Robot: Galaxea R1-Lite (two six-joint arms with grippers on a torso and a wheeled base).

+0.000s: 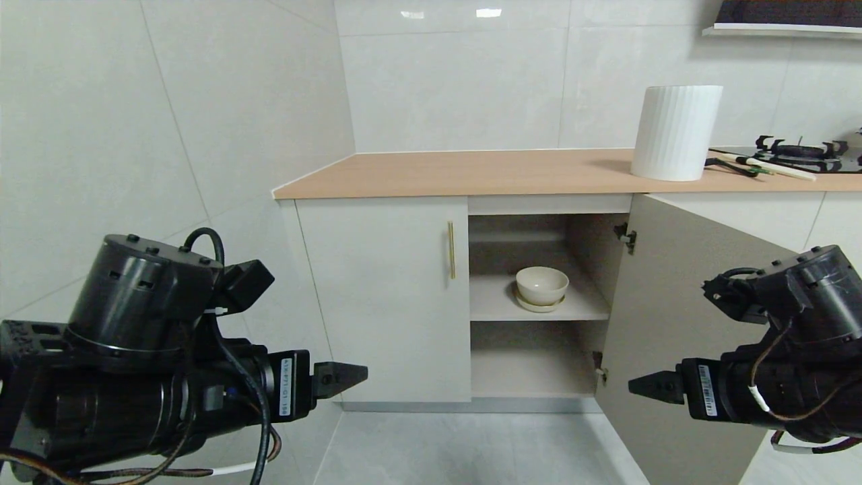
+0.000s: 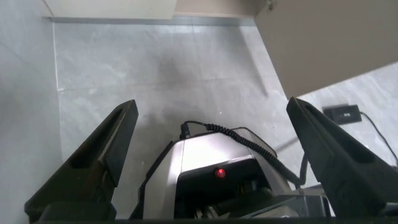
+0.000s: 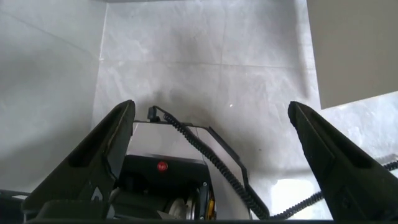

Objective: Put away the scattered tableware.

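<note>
From the head view, a pale flat-fronted cabinet [image 1: 384, 296] stands under a smooth wood-grain table [image 1: 471, 172], its right door [image 1: 673, 323] open. A white ribbed cylinder [image 1: 675, 132] stands on the table. In the wrist views, the left end effector [image 2: 211, 106] and right end effector [image 3: 211, 107] are spread wide and empty above grey floor tiles [image 2: 186, 56]. A round cream bowl [image 1: 542, 283] sits on a plate [image 1: 539, 307] on the cabinet's upper shelf [image 1: 491, 303].
</note>
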